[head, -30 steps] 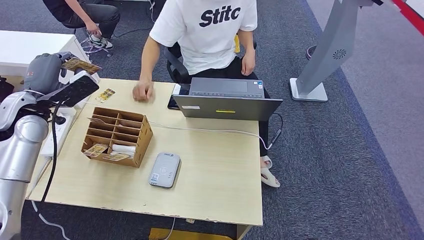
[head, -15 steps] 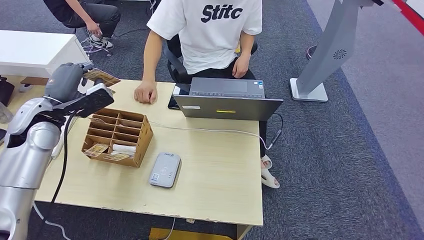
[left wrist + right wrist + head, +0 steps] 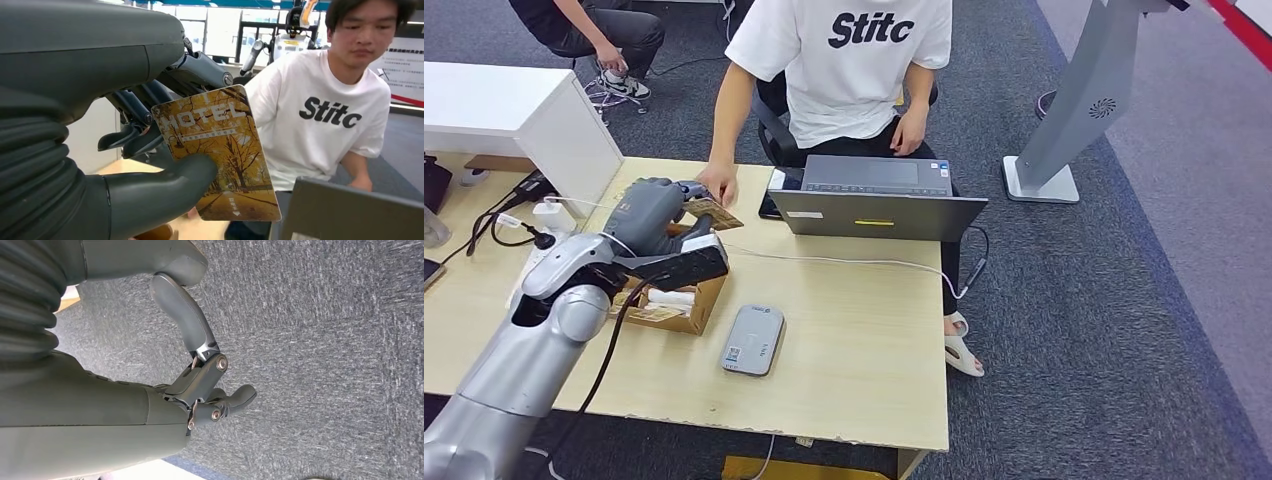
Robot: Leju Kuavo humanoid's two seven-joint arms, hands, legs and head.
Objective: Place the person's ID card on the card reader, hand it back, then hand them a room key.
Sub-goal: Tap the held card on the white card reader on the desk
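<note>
- Right now my left hand (image 3: 652, 212) pinches the room key (image 3: 218, 155) between thumb and fingers; it is a gold card printed MOTEL, held over the far side of the worktop (image 3: 864, 330), above the wooden card box (image 3: 686, 308).
- Across from me the person's hand (image 3: 720, 184) rests on the worktop edge, just beside the card's leading corner.
- I judge the step in hand to be the handover of the key, with the card reader (image 3: 753, 340) lying apart, nearer me and bare on top.
- To do it well, I should present the free end of the card toward that waiting hand, face up and level, keeping my thumb on the near end so there is room to take hold.
- I would let go only once the person has a firm pinch; releasing sooner could drop the card into the box compartments.
- My right hand (image 3: 200, 375) hangs over grey carpet, fingers curled in, holding nothing.
</note>
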